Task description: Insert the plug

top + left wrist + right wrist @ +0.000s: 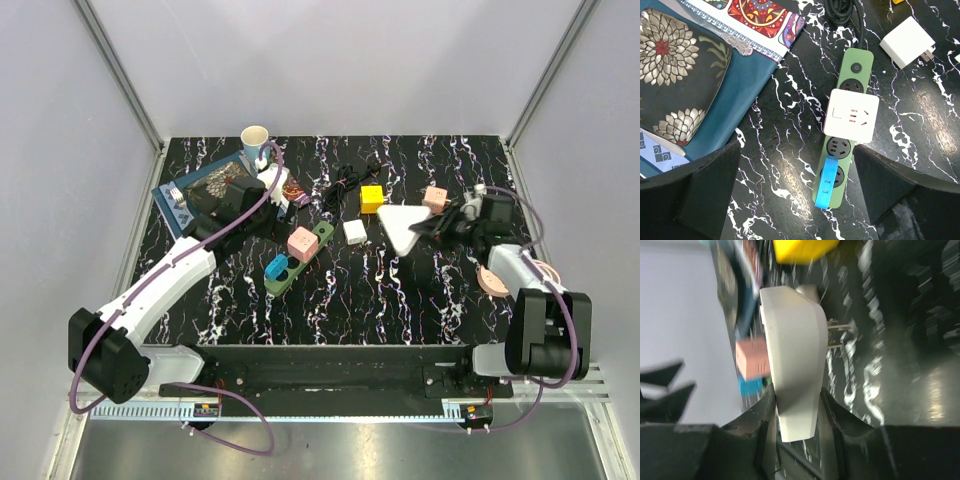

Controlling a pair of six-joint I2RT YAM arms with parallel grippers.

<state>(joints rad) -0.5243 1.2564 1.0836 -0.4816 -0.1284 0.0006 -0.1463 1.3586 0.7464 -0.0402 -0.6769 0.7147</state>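
Plug point(790, 340), white and rounded (metal prongs showing), sits clamped in right tool point(796, 396); left tool point(797, 146) gapes.

We find the right wrist view blurred; the lower end of the white plug point(792, 355) is visible between the dark fingers point(840, 425), and the top edge cuts the yellow block point(802, 249). In the left wrist view we lose the black cable point(840, 12) of the power strip point(860, 65) at the top edge.

White plug point(403, 226) between right fingers point(430, 226)
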